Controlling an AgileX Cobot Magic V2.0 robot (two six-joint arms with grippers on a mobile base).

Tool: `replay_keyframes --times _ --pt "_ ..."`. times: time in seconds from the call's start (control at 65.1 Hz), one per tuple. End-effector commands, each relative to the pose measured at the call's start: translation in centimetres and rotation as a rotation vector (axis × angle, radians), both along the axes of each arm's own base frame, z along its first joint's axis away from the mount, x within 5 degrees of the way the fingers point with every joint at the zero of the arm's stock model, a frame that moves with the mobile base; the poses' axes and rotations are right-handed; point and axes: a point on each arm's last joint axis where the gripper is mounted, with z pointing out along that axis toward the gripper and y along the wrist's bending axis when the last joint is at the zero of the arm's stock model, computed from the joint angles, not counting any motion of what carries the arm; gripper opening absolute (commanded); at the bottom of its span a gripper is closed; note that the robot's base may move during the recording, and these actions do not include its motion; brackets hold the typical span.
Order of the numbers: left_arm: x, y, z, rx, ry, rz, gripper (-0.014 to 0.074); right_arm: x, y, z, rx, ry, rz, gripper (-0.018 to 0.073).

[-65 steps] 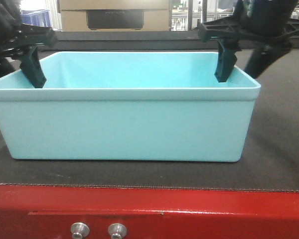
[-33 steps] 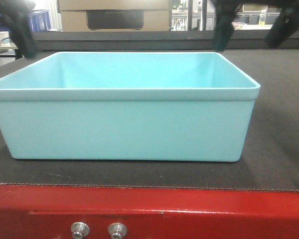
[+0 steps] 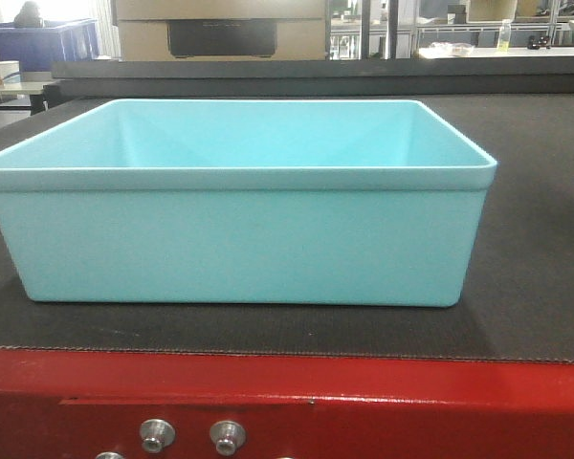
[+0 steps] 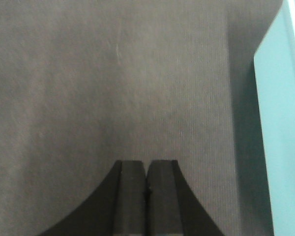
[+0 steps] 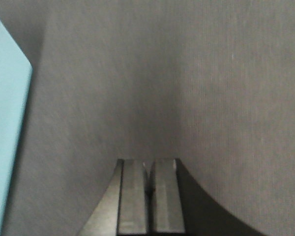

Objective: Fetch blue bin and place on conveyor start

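Pale aqua plastic forms the rectangular blue bin (image 3: 239, 206), a smooth-walled tub with a thickened rim and rounded corners, which is seen standing upright and empty on the dark grey, finely textured belt of the conveyor start (image 3: 540, 277). The belt is edged at its near side by a glossy red metal frame (image 3: 392, 402), in which two silver bolts (image 3: 191, 435) are set side by side. In the front-facing view neither hand is shown, and nothing is seen touching the bin. In the left wrist view the left hand (image 4: 147, 196) is seen with its two dark fingers pressed together, only a thin seam being left between them, and nothing is held; bare belt lies beneath and ahead of it, and the aqua wall of the bin is found off to its right side, apart from the fingers. In the right wrist view the right hand (image 5: 148, 196) is likewise seen closed, its grey fingers (image 5: 132, 196) brought together with a small notch at the tips, and nothing is gripped; the bin wall is placed off to its left side, well clear of the fingers. Beyond the belt, a deep blue bin (image 3: 43, 43) and a brown cardboard box (image 3: 220, 29) are made out in the background.
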Motion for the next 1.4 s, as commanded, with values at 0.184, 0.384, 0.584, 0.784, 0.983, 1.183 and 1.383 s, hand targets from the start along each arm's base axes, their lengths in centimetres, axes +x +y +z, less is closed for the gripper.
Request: replay_keyframes --times 0.184,0.384,0.584,0.784,0.983,1.183,1.383 --pt "-4.6 -0.1 -1.6 -0.004 -0.118 -0.014 -0.0111 -5.3 -0.5 -1.8 -0.063 -0.130 0.027 -0.0162" --pt "-9.7 -0.2 -1.3 -0.002 -0.304 -0.024 -0.0111 -11.0 -0.4 -1.5 -0.074 -0.365 0.042 -0.0162" --pt "-13.9 -0.2 -0.5 0.025 -0.475 -0.032 -0.0111 -16.0 -0.4 -0.1 -0.077 -0.616 0.042 -0.0162" --pt "-17.2 -0.2 1.2 0.020 -0.649 -0.028 -0.0111 -20.2 -0.5 2.3 -0.098 -0.845 0.037 -0.0162" --pt "-19.4 -0.2 2.0 0.017 -0.754 -0.027 -0.0111 -22.2 -0.5 3.0 -0.100 -0.943 0.033 -0.0162" --pt "-19.7 -0.2 2.1 0.018 -0.779 -0.028 -0.0111 -22.2 -0.5 3.1 -0.100 -0.952 0.034 -0.0162" --pt "-19.7 -0.2 2.1 0.018 -0.779 -0.028 -0.0111 -22.2 -0.5 3.1 -0.100 -0.952 0.034 -0.0162"
